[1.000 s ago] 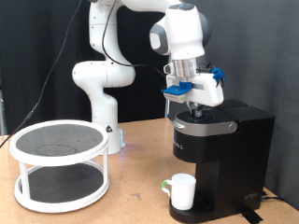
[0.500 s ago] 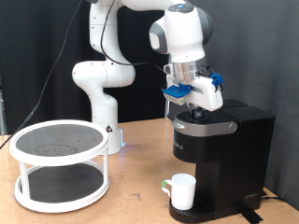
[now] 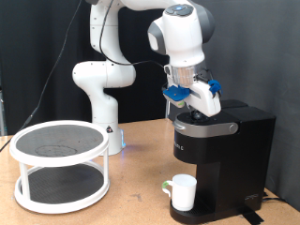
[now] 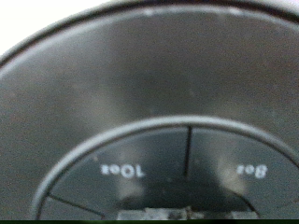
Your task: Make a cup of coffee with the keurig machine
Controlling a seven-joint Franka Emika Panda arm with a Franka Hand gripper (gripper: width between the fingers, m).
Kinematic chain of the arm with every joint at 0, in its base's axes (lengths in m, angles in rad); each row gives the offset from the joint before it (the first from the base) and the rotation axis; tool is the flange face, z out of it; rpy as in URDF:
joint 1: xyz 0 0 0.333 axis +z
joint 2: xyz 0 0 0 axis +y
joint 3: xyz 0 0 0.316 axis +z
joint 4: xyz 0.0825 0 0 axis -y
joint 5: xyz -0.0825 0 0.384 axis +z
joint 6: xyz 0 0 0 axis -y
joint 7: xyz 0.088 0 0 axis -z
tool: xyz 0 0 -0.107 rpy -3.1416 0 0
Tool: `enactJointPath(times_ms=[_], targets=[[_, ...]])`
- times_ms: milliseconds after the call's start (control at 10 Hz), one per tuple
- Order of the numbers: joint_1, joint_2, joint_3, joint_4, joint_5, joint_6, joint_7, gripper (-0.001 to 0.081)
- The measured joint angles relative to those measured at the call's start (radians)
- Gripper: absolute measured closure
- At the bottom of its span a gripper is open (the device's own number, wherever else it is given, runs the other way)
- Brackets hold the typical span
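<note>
Matte black boxy keurig machine [image 3: 220,159] at exterior view's right on wooden worktop [image 3: 131,202]. Small white cylindrical cup [image 3: 182,192] already seated on drip base under spout. Fingers [image 3: 196,113] pressed down at machine's top panel, tips against lid; together. White two-tier round rack [image 3: 59,167] well apart at exterior view's left.

Wrist view: filled by dark round button panel [image 4: 163,168], "10oz" key [image 4: 121,171] and "8oz" key [image 4: 250,170] just beside fingertips. Risk, as judgement: slight offset could hit wrong size key or seam between keys; too hard a push might nudge machine, shifting cup off spout line.
</note>
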Motion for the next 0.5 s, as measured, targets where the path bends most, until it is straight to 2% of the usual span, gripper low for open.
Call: enactJointPath(times_ms=[500], targets=[[-0.003, 0.008, -0.002, 0.013, 0.002, -0.028, -0.009, 0.0803]])
